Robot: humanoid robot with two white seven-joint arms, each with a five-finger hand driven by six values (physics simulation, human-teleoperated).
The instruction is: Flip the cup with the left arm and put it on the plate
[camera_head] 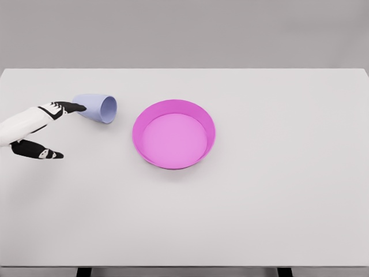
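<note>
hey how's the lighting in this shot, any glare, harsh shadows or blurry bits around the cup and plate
Head view: light is soft and even, with no glare on the table. Head view: the plate only darkens slightly along its inner wall, and the cup, lying on its side, casts a faint shadow. Head view: everything looks sharp, including the left hand beside the cup.

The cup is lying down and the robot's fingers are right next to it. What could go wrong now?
The cup lies on its side, so a push from the left hand might make it roll away across the table. Only one fingertip is at its closed end and the fingers are spread, so a grab could slip. The open end points toward the plate, which sits close by; a clumsy flip might knock the cup against the rim.
</note>
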